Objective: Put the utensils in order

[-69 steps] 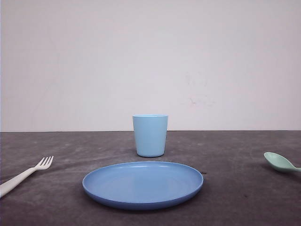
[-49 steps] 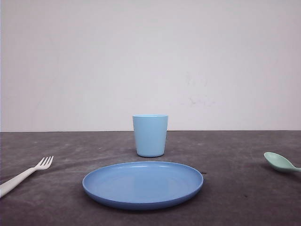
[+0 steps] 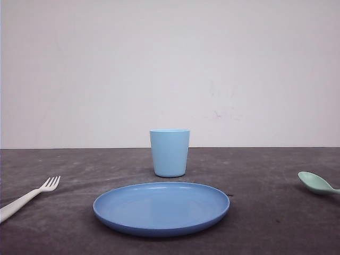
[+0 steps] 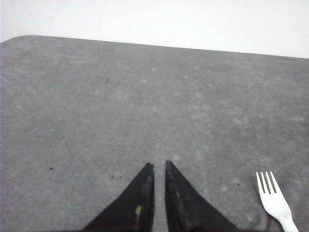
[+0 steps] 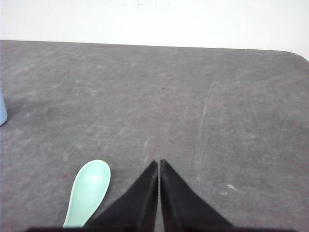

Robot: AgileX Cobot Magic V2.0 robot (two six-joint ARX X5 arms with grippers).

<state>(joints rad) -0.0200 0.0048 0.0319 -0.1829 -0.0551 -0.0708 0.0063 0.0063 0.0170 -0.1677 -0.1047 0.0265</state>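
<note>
The white fork (image 3: 32, 195) lies on the dark table at the far left, tines pointing away from me. It also appears in the left wrist view, where the fork (image 4: 273, 195) rests apart from my left gripper (image 4: 158, 165), off to one side. That gripper hovers over bare table, shut to a narrow slit with nothing held. At the far right lies the mint-green spoon (image 3: 317, 183), bowl up. In the right wrist view the spoon (image 5: 89, 191) sits just beside my right gripper (image 5: 159, 162), which is shut and empty.
A round blue plate (image 3: 161, 207) sits in the middle near the front, with a light blue cup (image 3: 169, 152) upright just behind it. A sliver of the cup (image 5: 2, 111) shows at the right wrist view's border. A white wall backs the table.
</note>
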